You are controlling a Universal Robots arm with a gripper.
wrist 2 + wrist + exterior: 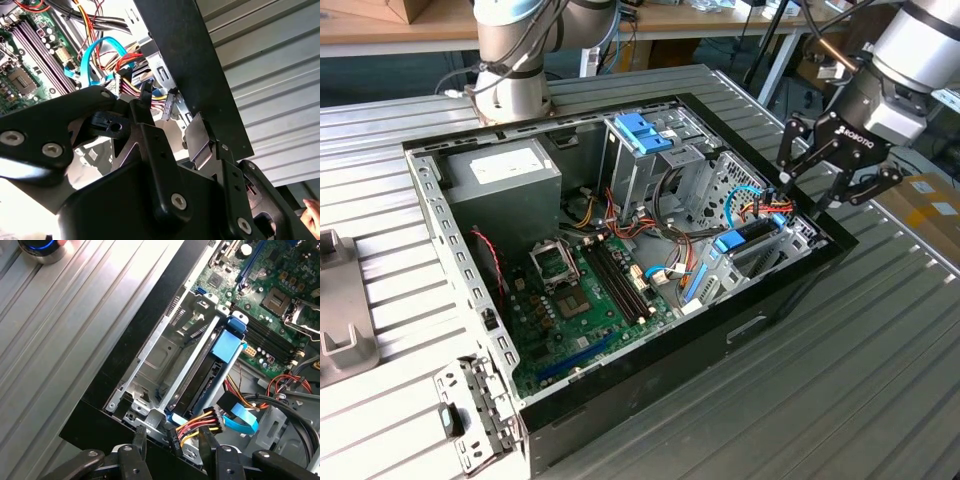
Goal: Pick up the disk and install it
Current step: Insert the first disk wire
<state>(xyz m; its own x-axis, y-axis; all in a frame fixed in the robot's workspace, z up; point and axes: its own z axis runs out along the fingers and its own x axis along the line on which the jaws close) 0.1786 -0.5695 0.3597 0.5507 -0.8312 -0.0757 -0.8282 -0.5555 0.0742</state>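
The disk is a grey drive with light-blue rails. It sits in the metal bay at the end of the open computer case on the exterior view's right, and in the first wrist view it lies lengthwise in that bay. My gripper hangs open just above the case's edge there, beside the disk's cabled end. In the first wrist view my gripper straddles the red, yellow and black cable connector at the disk's end. In the second wrist view my gripper is next to the same wires.
A silver drive cage with a chunky blue latch stands at the back of the case, with the grey power supply and motherboard beside it. Loose cables cross the middle. A hand shows at the table's side.
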